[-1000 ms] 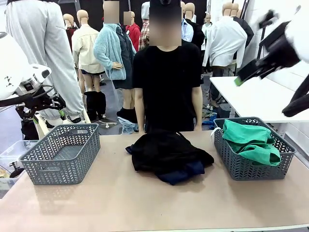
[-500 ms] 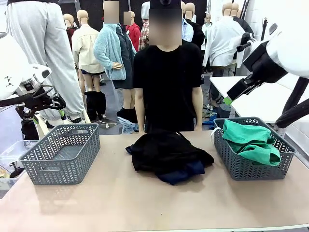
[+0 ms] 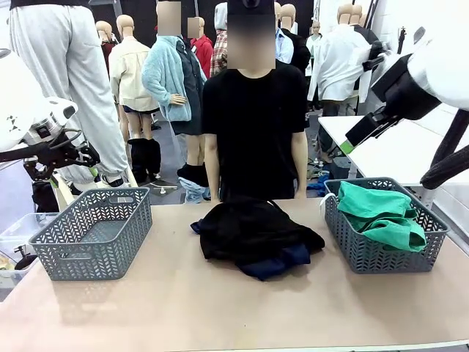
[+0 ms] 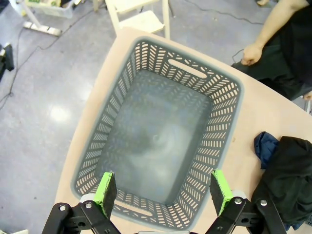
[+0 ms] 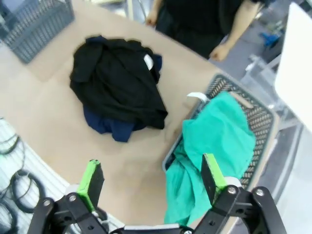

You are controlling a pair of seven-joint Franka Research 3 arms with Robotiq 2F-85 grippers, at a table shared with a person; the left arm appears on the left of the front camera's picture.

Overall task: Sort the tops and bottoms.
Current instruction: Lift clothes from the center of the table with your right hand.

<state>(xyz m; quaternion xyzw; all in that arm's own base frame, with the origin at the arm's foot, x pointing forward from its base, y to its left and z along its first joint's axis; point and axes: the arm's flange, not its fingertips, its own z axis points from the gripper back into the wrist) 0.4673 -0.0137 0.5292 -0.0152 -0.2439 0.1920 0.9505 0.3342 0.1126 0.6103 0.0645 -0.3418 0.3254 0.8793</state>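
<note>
On the table (image 3: 220,315), the bottoms (image 3: 377,213) are being kept in the right basket (image 3: 350,249) while the right gripper (image 3: 344,148), wide and empty, is being swung in toward the dark clothes (image 3: 253,235), likely next; the left gripper (image 4: 163,187) is being held wide too.

Teal-green bottoms (image 3: 381,216) lie crumpled in the right grey basket (image 3: 381,258).
</note>
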